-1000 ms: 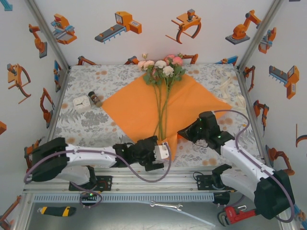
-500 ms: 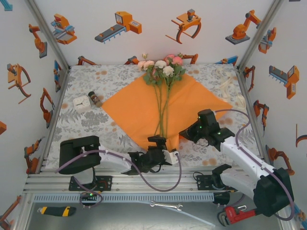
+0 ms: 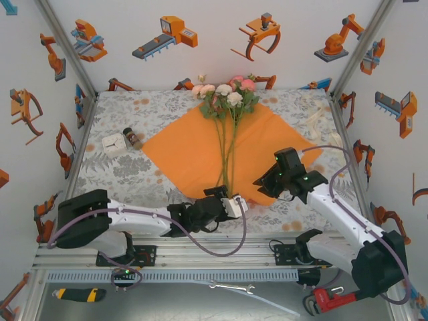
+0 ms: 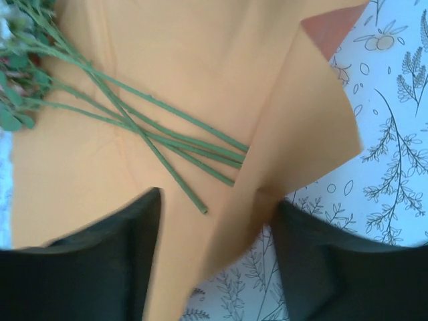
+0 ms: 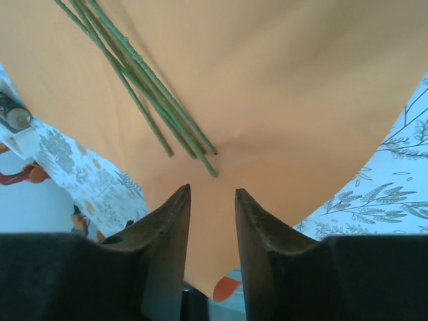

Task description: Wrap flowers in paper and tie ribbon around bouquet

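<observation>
Paper [image 3: 180, 150]: lying flat on bench [image 3: 120, 174]; thin, light, creasing easily; gripping by near-corner edges looks best.
Flowers [image 3: 226, 100]: lying along paper's middle, stems pointing at arms; fragile, so handling by stems.
Left hand [image 4: 215, 200]: reaching low, half open, paper flap sitting between fingers, unpinched.
Right hand [image 5: 212, 194]: tilting down at corner, narrowly open, gripping nothing.

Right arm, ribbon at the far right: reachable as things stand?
Likely yes. The ribbon lies bare on the cloth beyond the paper's right corner. The right tool sits open over the paper's near edge, nothing standing between them.
</observation>
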Controlling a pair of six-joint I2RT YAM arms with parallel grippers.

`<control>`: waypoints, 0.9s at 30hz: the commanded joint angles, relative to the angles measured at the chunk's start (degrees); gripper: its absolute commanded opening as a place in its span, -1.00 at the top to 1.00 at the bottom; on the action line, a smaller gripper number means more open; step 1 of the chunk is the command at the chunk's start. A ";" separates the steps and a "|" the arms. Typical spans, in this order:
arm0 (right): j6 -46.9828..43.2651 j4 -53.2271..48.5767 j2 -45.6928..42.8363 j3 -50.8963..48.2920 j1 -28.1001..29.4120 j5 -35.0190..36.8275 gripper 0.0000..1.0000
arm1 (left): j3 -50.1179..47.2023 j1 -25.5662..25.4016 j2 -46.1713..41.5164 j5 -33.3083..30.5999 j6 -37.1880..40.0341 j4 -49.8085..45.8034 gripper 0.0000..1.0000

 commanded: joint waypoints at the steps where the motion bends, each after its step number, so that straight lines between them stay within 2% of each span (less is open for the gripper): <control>1: -7.63 -3.46 -1.34 1.92 0.30 3.11 0.14 | 0.23 1.63 -0.05 4.88 -5.38 -2.58 0.11; 3: -14.11 -4.98 -3.00 3.21 0.30 5.95 -0.01 | 0.65 1.89 -0.56 6.68 -6.86 -3.33 0.13; 5: -24.28 -3.76 -4.94 3.78 0.30 6.33 -0.11 | 0.83 2.63 -1.49 8.48 -9.05 -3.93 0.13; 8: -41.46 1.66 -8.34 3.51 0.30 -2.17 -0.21 | 0.52 5.32 -2.95 13.53 -13.26 -4.82 0.22; 10: -48.40 5.16 -10.62 2.38 0.30 -6.18 -0.26 | 0.14 7.63 -3.55 18.50 -16.38 -4.69 0.24; 12: -53.29 9.65 -13.21 -0.17 0.32 -10.74 -0.29 | -0.14 9.75 -3.58 19.87 -19.74 -4.05 0.24; 14: -56.01 14.09 -15.84 -3.21 0.30 -15.56 -0.34 | -0.22 11.14 -3.60 20.17 -20.60 -4.01 0.25; 18: -56.49 24.06 -19.82 -10.58 0.30 -25.51 -0.67 | -0.48 13.15 -3.08 22.05 -20.75 -2.34 0.46; 19: -56.42 25.51 -19.81 -11.52 0.30 -26.53 -0.78 | -0.35 13.84 -2.68 23.28 -20.97 -1.83 0.49; 20: -56.63 26.62 -19.32 -12.12 0.30 -27.19 -0.98 | -0.22 14.50 -2.18 24.59 -21.24 -1.42 0.53; 22: -58.18 27.90 -17.49 -12.90 0.30 -27.07 -0.99 | -0.19 15.69 -1.13 26.47 -21.95 -0.08 0.56; 25: -60.25 29.78 -14.09 -13.42 0.30 -19.81 -0.99 | 0.17 16.49 -0.28 28.64 -22.60 1.37 0.55; 27: -62.63 33.77 -11.78 -14.71 0.30 -18.67 -0.96 | 0.67 16.75 0.10 29.21 -22.64 1.08 0.55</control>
